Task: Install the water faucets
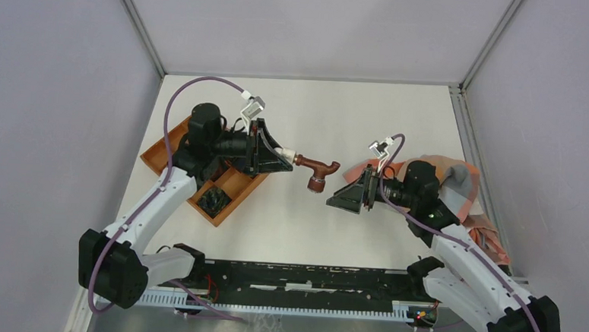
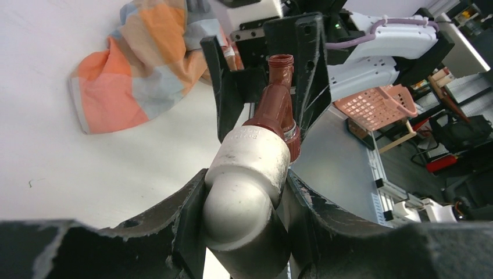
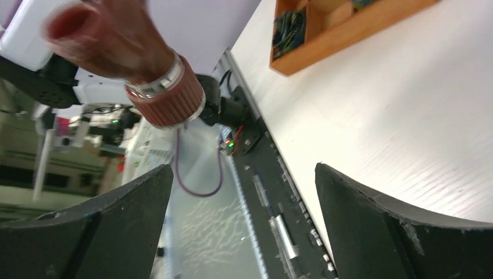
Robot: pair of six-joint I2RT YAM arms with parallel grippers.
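Top view: at center frame, the left jaws are clenched on the pale end of the faucet (image 1: 318,169), whose bent end turns toward the lower edge. The right jaws sit just right of it, not touching. Left wrist view: 2 jaws clamp the white fitting at lower center. Right wrist view: the jaws are spread wide and hold nothing, with the faucet blurred at upper left above the surface (image 3: 407,116).
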